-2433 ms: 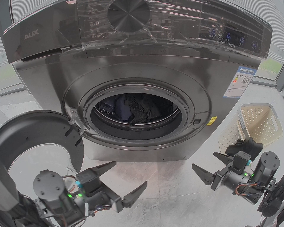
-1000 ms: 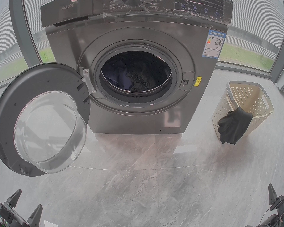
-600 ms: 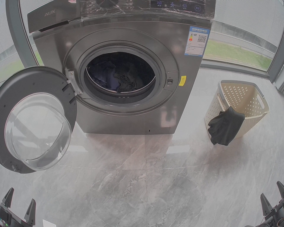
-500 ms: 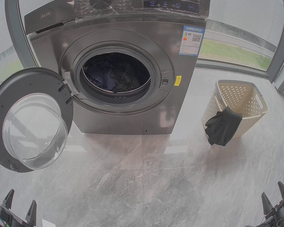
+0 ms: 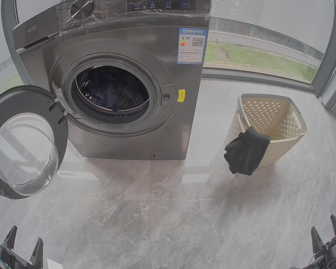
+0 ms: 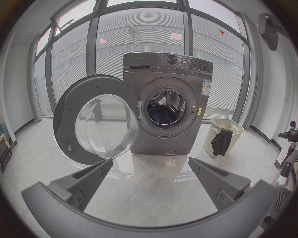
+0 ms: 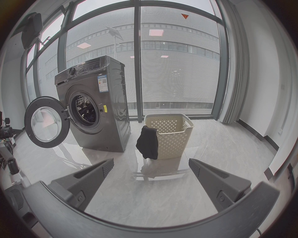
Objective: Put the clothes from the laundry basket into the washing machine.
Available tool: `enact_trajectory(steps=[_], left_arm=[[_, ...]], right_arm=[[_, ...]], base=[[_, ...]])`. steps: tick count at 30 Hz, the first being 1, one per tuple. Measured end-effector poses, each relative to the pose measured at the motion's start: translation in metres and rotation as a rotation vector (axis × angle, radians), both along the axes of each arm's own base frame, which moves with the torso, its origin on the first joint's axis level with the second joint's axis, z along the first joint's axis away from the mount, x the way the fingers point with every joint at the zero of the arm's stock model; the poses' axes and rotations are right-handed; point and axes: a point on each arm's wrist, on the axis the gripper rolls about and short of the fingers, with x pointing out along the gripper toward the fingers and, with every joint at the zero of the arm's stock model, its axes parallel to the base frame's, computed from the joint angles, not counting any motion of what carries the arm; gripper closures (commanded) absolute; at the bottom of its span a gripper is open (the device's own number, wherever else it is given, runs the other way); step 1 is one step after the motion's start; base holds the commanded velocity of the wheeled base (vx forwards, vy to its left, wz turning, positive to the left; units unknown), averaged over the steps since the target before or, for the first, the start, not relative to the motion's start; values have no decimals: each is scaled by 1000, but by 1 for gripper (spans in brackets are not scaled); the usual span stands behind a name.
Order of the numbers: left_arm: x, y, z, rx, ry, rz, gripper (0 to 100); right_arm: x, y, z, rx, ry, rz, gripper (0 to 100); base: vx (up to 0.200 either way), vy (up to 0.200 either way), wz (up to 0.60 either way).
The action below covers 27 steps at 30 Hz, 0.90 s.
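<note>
Black garment (image 5: 246,150) drapes the laundry basket (image 5: 270,96) rim, right of the open-doored washing machine (image 5: 171,133); left jaws and right jaws released, empty, well before it

We see the washing machine (image 5: 122,145) clad in dark grey sheet with a brushed, metallic sheen, and its control strip wrapped in wrinkled, glossy clear film (image 5: 105,12). The door (image 5: 29,99) has a matt dark grey ring that looks like plastic, around a smooth transparent bowl (image 5: 26,156). Inside, the drum (image 6: 170,98) shines like polished steel, and the clothes (image 5: 112,92) in it are dull dark cloth. The laundry basket (image 5: 278,117) is cream plastic, matt and perforated, with a grey rim. The garment (image 5: 246,152) over its rim is soft, matt black fabric. The floor (image 5: 175,217) is glossy grey marble-patterned tile that mirrors the machine. The left gripper (image 6: 149,160) and the right gripper (image 7: 150,161) look like matt dark grey plastic.
</note>
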Motion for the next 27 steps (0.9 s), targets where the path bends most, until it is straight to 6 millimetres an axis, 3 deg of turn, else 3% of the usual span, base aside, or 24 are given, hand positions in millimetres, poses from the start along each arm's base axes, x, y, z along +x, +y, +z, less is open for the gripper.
enact_trajectory(steps=[22,27], left_arm=[[0,0,0,-4,-2,1,0],[0,0,0,-4,-1,3,0]], right_arm=[[0,0,0,-2,1,1,0],[0,0,0,-2,1,1,0]], base=[[0,-200,0],[0,0,0]])
